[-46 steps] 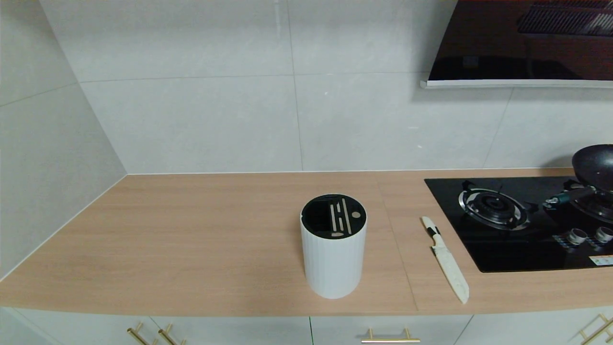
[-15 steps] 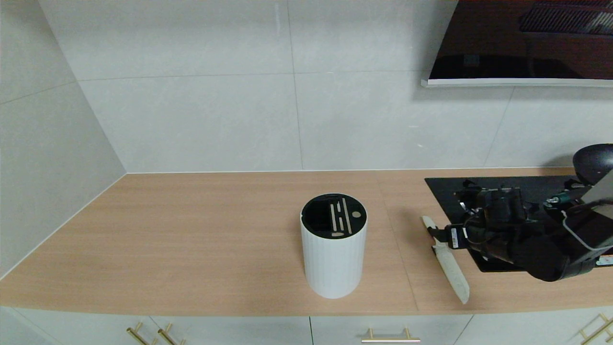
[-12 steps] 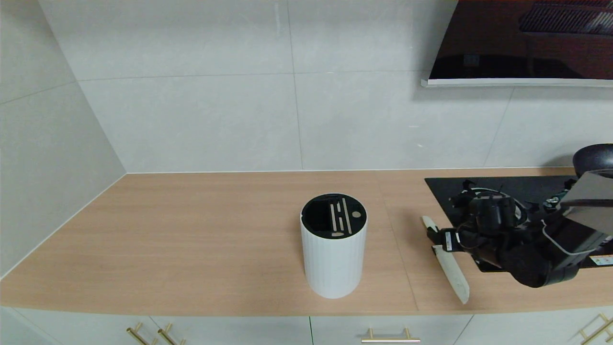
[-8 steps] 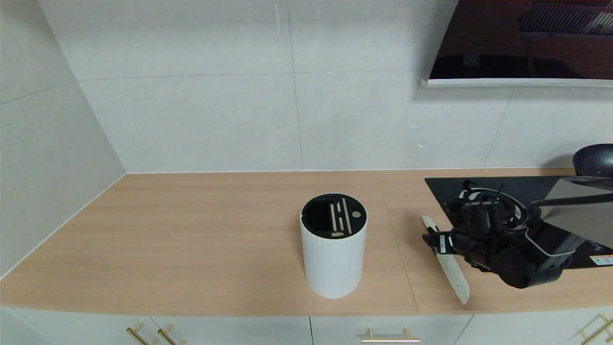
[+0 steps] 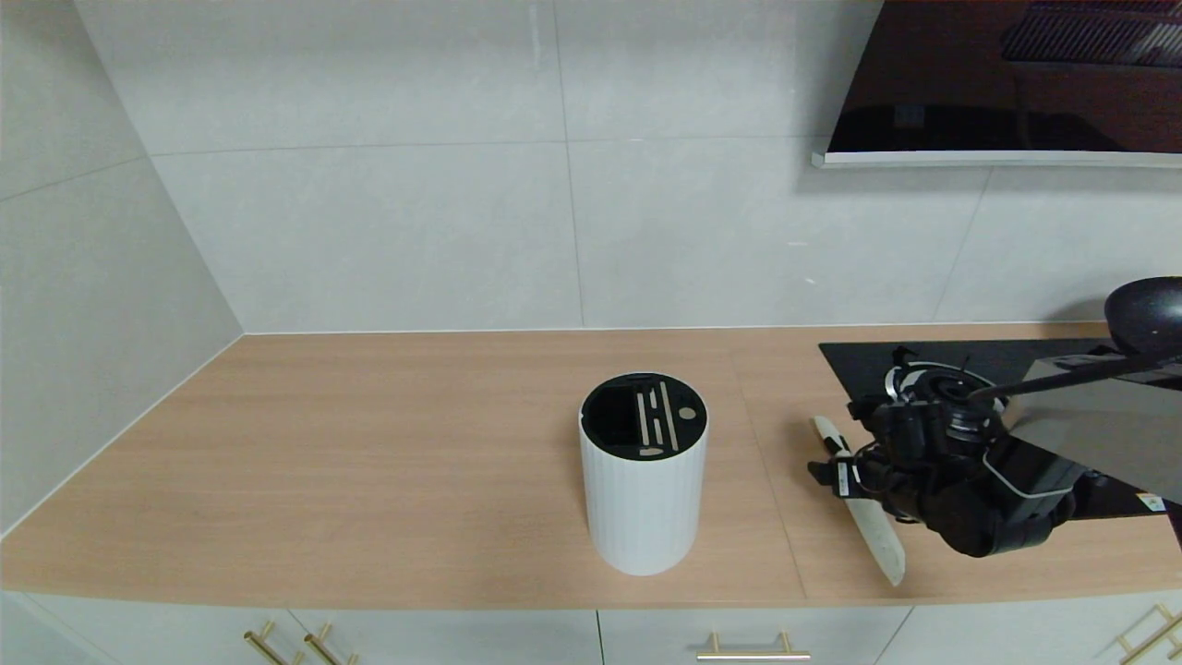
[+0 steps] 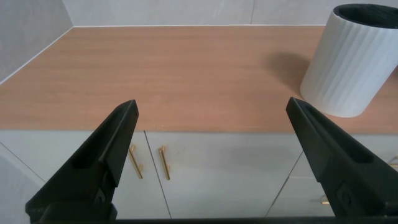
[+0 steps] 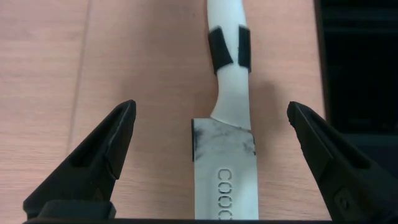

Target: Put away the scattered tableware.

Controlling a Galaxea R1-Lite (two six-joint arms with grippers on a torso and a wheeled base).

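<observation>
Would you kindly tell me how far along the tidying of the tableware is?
Done: nothing yet; the knife lies flat on the countertop beside the hob, and the white holder has its slots empty. In hand: the right gripper hovers open, straddling where handle meets blade. Remaining: grasp, lift, slot it into the holder. The left gripper is open.

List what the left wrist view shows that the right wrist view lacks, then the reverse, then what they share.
Left wrist view, not the right: the white ribbed holder, the gold cabinet handles, and the open left claw. Right wrist view, not the left: the knife lying flat below the open right claw, and the black stove edge. Shared: the wooden countertop.
</observation>
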